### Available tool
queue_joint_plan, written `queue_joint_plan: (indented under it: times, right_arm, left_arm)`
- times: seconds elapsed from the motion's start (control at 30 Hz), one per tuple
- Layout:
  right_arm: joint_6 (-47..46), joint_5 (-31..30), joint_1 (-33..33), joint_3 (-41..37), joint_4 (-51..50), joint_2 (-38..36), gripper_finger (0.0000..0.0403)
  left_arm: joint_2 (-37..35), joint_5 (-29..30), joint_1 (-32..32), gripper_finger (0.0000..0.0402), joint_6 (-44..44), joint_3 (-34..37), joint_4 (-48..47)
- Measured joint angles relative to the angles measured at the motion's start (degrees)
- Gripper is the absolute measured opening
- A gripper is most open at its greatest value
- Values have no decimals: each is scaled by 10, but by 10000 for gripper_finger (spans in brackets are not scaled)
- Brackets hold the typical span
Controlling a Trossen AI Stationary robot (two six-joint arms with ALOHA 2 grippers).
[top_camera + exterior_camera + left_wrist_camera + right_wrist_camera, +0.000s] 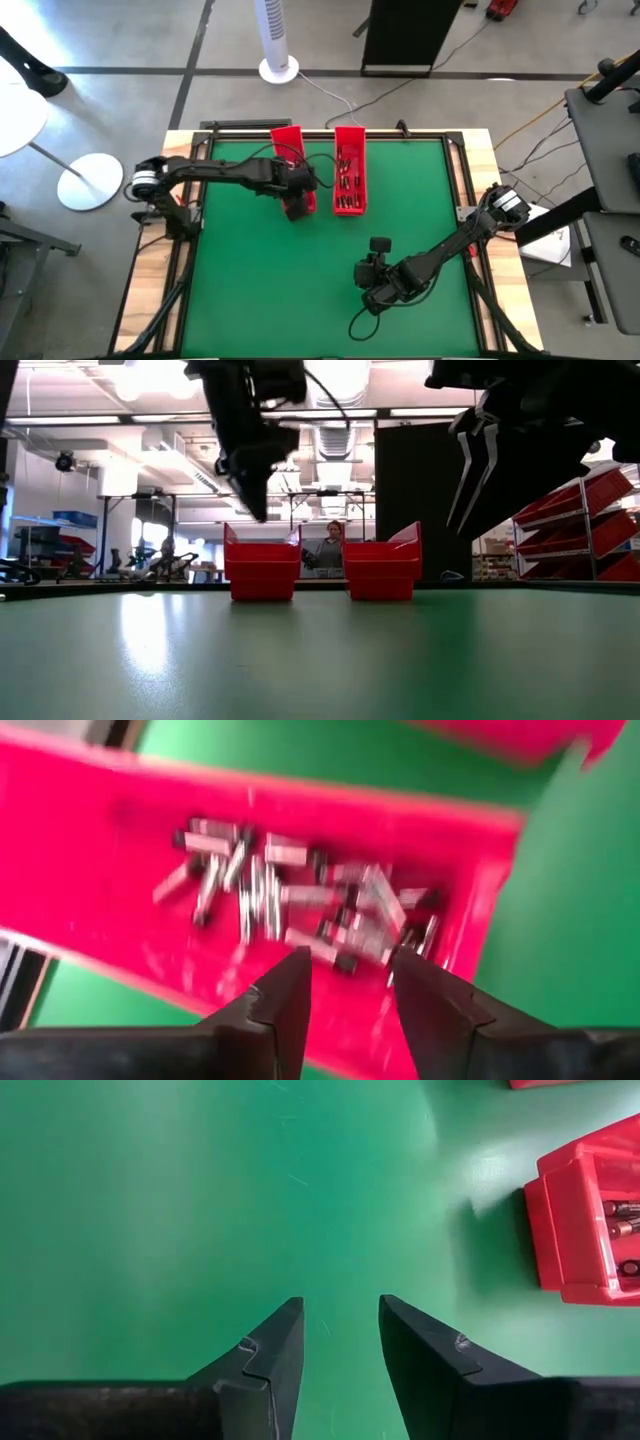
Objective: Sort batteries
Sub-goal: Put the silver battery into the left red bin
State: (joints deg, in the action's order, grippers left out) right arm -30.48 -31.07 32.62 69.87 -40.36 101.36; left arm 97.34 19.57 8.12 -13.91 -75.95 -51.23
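Two long red trays stand side by side at the table's far middle, the left tray (291,165) and the right tray (349,168). Several small silvery batteries (290,905) lie in a heap in the left tray; more batteries (347,180) lie in the right tray. My left gripper (345,982) hovers open above the left tray's near end (297,185), nothing between its fingers. My right gripper (340,1325) hangs open over bare green mat near the table's front (378,262), with the right tray's near end (585,1220) ahead of it.
The green mat (260,280) is framed by a wooden border with black rails (180,260). Beyond the far edge stand a white tower fan (276,40) and a black cabinet (400,35). A person (328,548) shows in the room behind the trays.
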Motion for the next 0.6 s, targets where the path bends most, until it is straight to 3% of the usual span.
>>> queue_joint_plan:
  times: [0.23,0.6]
  right_arm:
    - [0,0,1,-5,0,0,136]
    - [-2,0,1,-10,3,0,120]
  left_arm:
    - [20,2,0,137,10,2,-94]
    - [16,51,0,138,12,-1,-135]
